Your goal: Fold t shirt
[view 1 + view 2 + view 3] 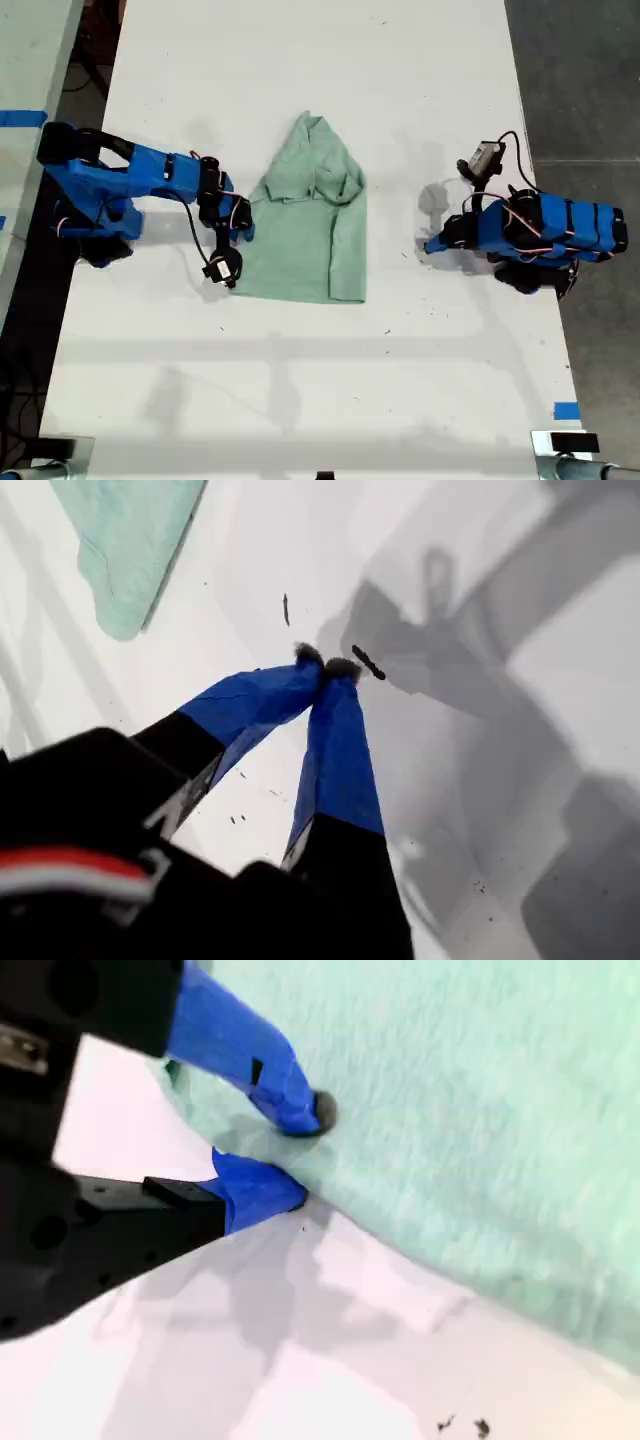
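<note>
Blue fingers of my second pincer stood a little apart at the edge of the t shirt, one tip pressing on the green cloth and the other on the white surface just beside it. It had not closed on the cloth. That pincer sat at about eight o'clock of the shirt in the exterior view. At three o'clock, well apart, my first pincer was closed on nothing, its tips touching above the bare surface.
</note>
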Controlling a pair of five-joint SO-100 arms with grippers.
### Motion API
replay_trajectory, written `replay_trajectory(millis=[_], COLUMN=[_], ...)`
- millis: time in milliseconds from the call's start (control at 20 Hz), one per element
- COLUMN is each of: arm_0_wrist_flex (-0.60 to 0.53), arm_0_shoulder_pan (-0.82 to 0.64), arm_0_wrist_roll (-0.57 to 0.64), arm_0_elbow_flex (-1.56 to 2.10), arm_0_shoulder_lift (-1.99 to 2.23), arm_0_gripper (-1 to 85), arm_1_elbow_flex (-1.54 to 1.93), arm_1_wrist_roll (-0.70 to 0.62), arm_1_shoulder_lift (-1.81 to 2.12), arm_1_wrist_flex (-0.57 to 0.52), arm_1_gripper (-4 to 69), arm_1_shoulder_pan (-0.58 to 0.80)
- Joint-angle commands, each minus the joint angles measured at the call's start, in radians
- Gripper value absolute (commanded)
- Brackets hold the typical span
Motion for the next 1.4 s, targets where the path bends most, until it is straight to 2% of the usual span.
replay_trajectory(millis=[0,200,450,600,800,1100,1350], arm_0_wrist_flex=[0.028,0.126,0.408,0.456,0.425,0.210,0.115], arm_0_shoulder_pan=[0.005,0.011,0.034,0.064,0.081,0.041,0.046], arm_0_wrist_roll=[-0.002,0.005,0.006,0.043,0.126,0.149,0.189], arm_0_elbow_flex=[-0.072,-0.166,-0.558,-0.825,-1.134,-1.147,-1.158], arm_0_shoulder_lift=[-0.095,-0.083,-0.161,-0.235,-0.419,-0.566,-0.614], arm_0_gripper=[0.0,0.0,0.0,0.0,0.0,0.7,12.0], arm_1_elbow_flex=[0.038,0.038,0.038,0.038,0.038,0.038,0.038], arm_1_wrist_roll=[0.002,0.002,0.002,0.002,0.002,-0.002,-0.005], arm_1_shoulder_lift=[0.009,0.009,0.009,0.009,0.009,0.009,0.009], arm_1_wrist_flex=[-0.005,-0.005,-0.005,-0.005,-0.005,-0.005,-0.005], arm_1_gripper=[1.1,1.1,1.1,1.1,1.1,1.1,1.1], arm_1_shoulder_pan=[-0.002,-0.002,-0.003,-0.003,-0.003,-0.005,-0.009])
